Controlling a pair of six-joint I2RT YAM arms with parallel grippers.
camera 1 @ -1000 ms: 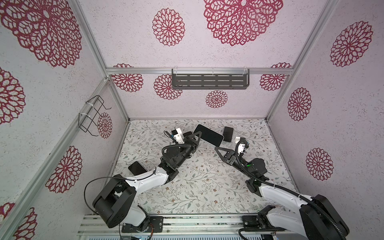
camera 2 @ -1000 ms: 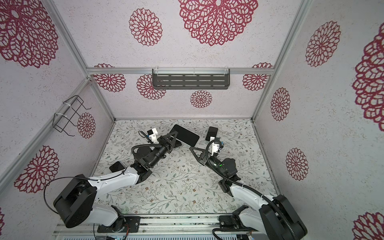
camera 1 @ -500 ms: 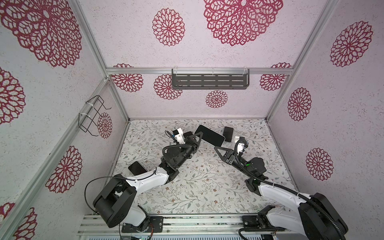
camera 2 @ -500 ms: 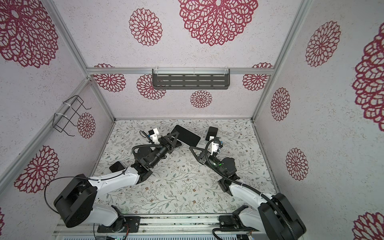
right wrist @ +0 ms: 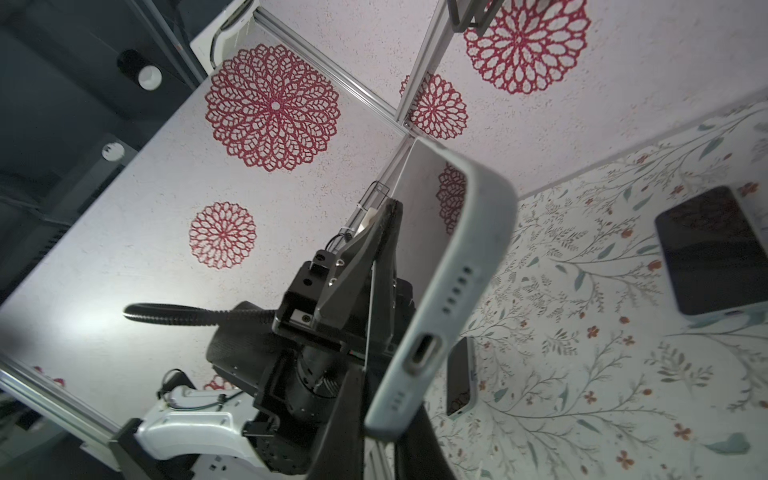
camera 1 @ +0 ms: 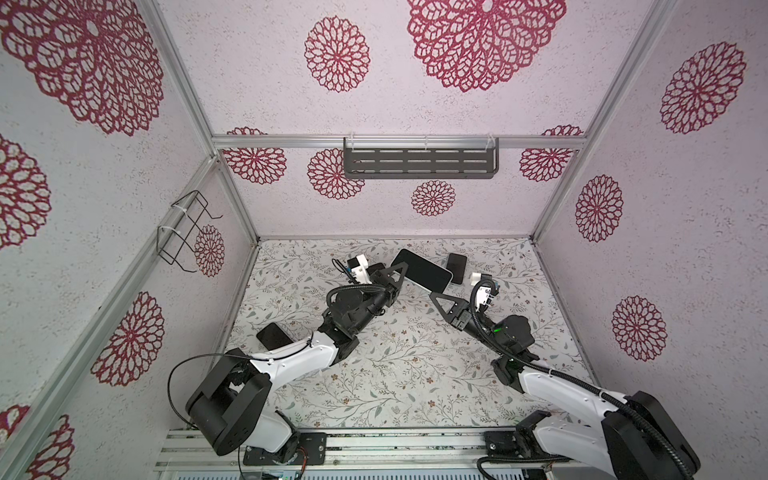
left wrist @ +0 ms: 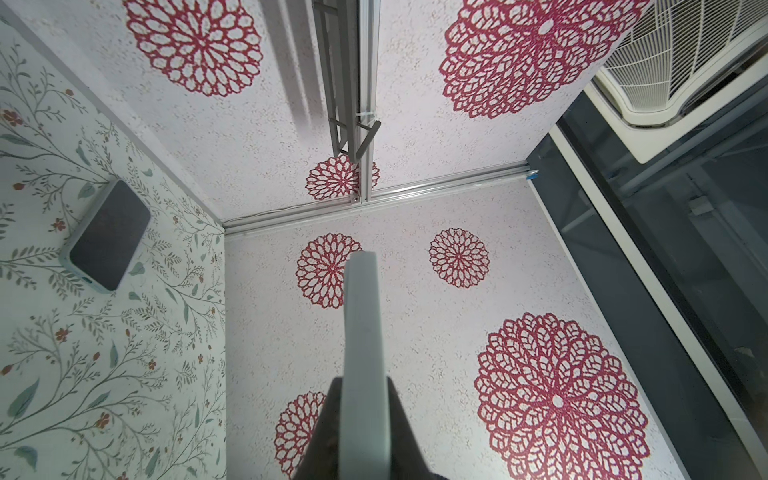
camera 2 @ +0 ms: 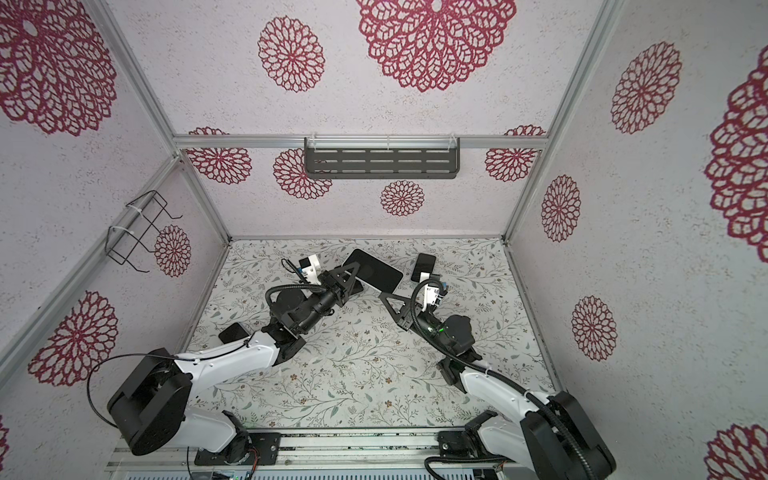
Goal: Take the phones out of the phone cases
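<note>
I am holding the phone case (left wrist: 362, 332) up off the counter (camera 1: 399, 374) with my left end effector (camera 1: 400, 272). Its fingers are clamped together across the thickness of the case at one short end, and in the left wrist view the grey rim is running straight out from between them. The phone (camera 1: 422, 268) is sitting inside the case, with its dark screen facing up in both top views.

What matters for the next move is that the long axis is running from my left end effector toward my right end effector (camera 1: 435, 296), slanting from the far side of the counter down toward the near side. The free end, the one with the charging port and speaker holes, is pointing at my right arm, so that arm is the nearer one for peeling or pushing. In the right wrist view the port end is lying between my right fingers (right wrist: 343, 419), one on each face. I cannot tell whether they are actually pressing on it or only flanking it.

The seam between phone and case is too fine for me to make out, so I am not judging whether the phone is loosening. My left fingers are covering the gripped end. Spare phones are lying on the counter, one (camera 1: 456, 268) just beyond the free end and another (camera 1: 272, 336) beside my left arm.
</note>
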